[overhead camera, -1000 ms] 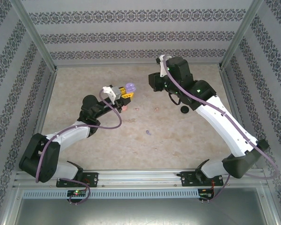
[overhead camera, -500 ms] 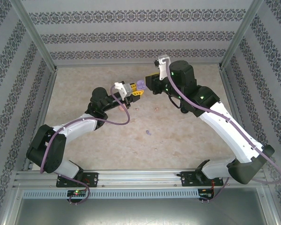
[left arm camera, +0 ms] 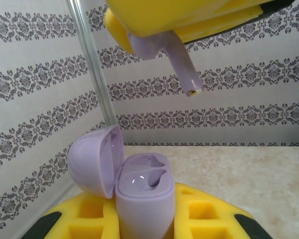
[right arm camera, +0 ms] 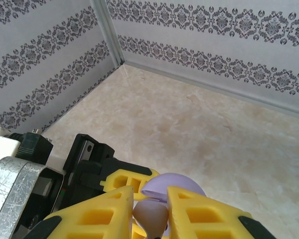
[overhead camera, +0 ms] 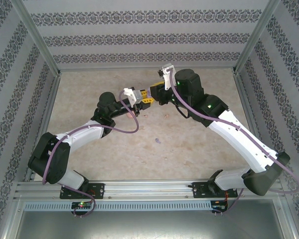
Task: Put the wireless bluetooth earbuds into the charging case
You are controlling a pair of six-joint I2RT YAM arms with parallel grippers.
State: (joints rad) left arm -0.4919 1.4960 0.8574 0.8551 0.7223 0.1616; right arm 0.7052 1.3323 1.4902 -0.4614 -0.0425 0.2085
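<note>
Pointing stem-down, aslant, purple earbud [left arm camera: 181, 59] above open case [left arm camera: 142, 196].

The purple case [left arm camera: 142, 199] stands upright in the air. Its lid [left arm camera: 94, 159] tips open to the left, and its hollows look empty. A purple earbud [left arm camera: 174, 52] hangs just above, stem pointing down. A second purple earbud [overhead camera: 158, 141] lies on the table [overhead camera: 199, 149].

Left gripper [left arm camera: 148, 220] clamps the purple case [left arm camera: 143, 196] (lid open) — purple earbud [left arm camera: 179, 62] above, pinched in yellow fingers [left arm camera: 189, 15]
</note>
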